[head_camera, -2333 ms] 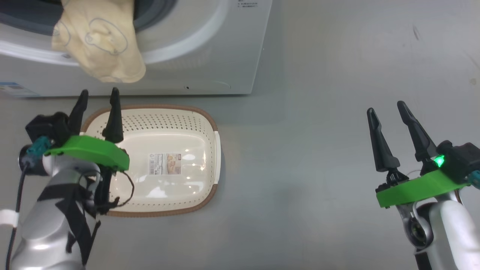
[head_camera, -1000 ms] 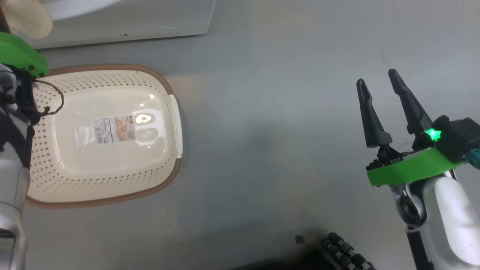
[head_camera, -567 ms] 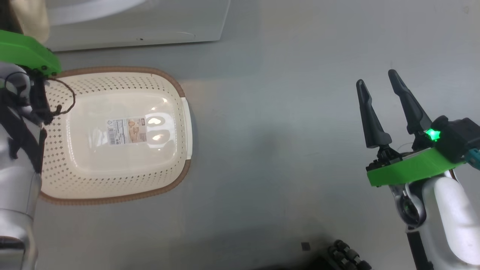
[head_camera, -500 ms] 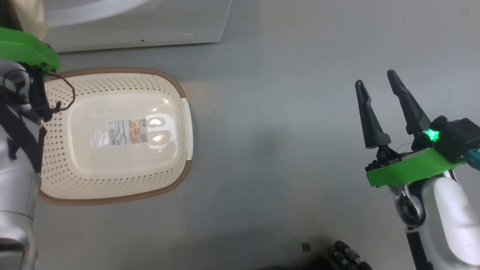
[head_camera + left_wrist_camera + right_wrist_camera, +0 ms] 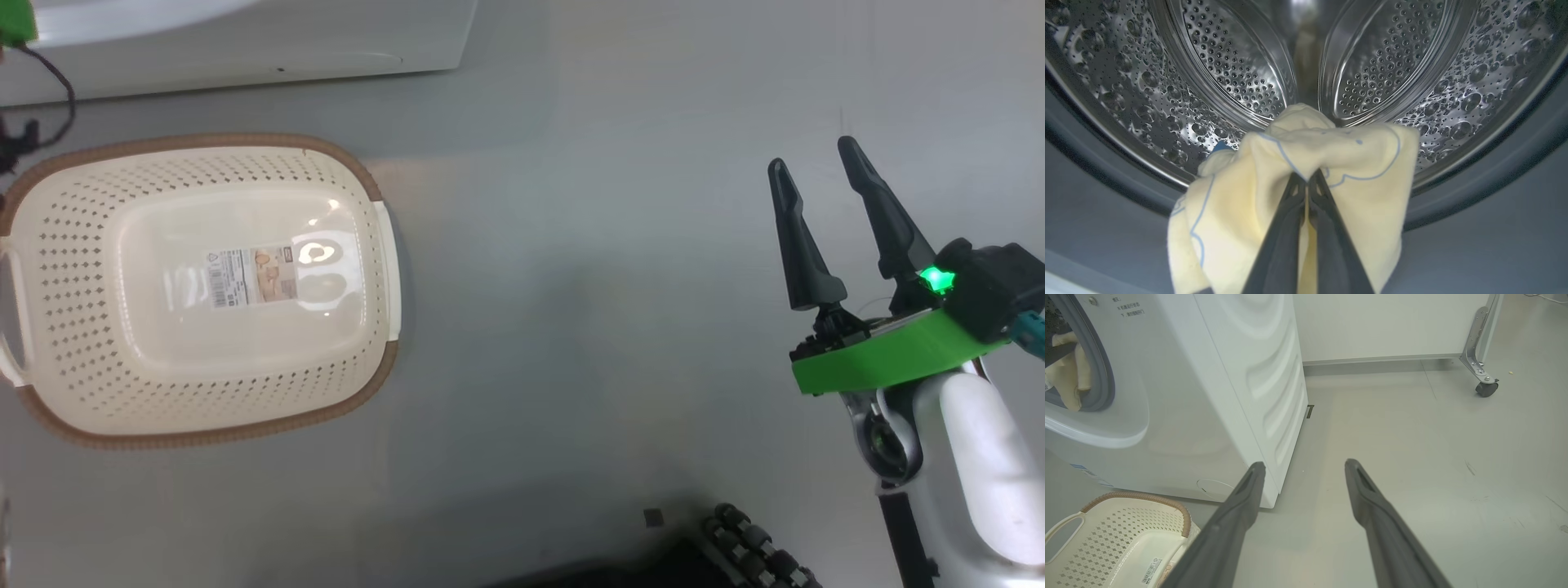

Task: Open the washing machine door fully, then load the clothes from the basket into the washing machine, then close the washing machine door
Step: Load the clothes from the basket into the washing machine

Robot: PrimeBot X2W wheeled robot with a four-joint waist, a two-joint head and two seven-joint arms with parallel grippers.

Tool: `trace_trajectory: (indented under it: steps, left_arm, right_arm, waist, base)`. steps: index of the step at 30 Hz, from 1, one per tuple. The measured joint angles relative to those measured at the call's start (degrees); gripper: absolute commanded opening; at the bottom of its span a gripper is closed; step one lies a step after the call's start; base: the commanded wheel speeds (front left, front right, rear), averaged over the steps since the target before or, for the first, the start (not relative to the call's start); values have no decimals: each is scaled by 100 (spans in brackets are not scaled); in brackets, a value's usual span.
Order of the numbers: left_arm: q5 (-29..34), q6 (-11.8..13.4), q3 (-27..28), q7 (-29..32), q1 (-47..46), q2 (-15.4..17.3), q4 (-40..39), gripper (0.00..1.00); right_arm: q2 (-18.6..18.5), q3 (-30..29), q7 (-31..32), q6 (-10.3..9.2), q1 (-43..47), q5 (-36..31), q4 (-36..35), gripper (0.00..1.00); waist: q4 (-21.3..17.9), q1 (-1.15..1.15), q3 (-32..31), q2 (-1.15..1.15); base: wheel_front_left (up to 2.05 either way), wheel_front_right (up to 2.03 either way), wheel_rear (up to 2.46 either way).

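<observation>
My left gripper (image 5: pixel 1306 177) is shut on a pale cream-yellow garment (image 5: pixel 1241 204) with thin blue lines, held at the mouth of the washing machine's perforated steel drum (image 5: pixel 1229 69), inside the grey gasket (image 5: pixel 1106 179). The same garment (image 5: pixel 1069 375) hangs at the opening in the right wrist view. The cream basket (image 5: pixel 98 359) sits on the floor before the white washing machine (image 5: pixel 245 41), holding nothing but its floor label (image 5: pixel 253 276). My right gripper (image 5: pixel 812 155) hovers open over bare floor, far right of the basket (image 5: pixel 1118 535). The door is out of view.
Grey floor spreads between the basket and my right arm. The washing machine's white side panel (image 5: pixel 1257 384) stands left of the right gripper. A caster leg (image 5: pixel 1484 377) of some white furniture is at the back right. A dark ribbed part (image 5: pixel 751 547) of my base shows at the bottom.
The head camera shifted, so the basket sits further left. My left arm, which covered the basket's left side, has moved almost out of the head view with the garment. The right gripper barely moved.
</observation>
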Motion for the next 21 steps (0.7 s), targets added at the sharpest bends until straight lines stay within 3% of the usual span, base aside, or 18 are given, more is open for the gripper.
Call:
trace_trajectory:
  steps: [15,21]
  left_arm:
    - [375,-436,-344,1202,-2374,1006,453,0]
    - [447,-505,-481,1444,-3162,1107,857,0]
  right_arm:
    - [42,334,0,0,-323,436,54,100]
    - [46,482,-1,0,-533,681,67,100]
  waist:
    - [-481,0,681,0]
    - [-740,1,905,0]
  base:
    - [0,0,0]
    - [0,0,0]
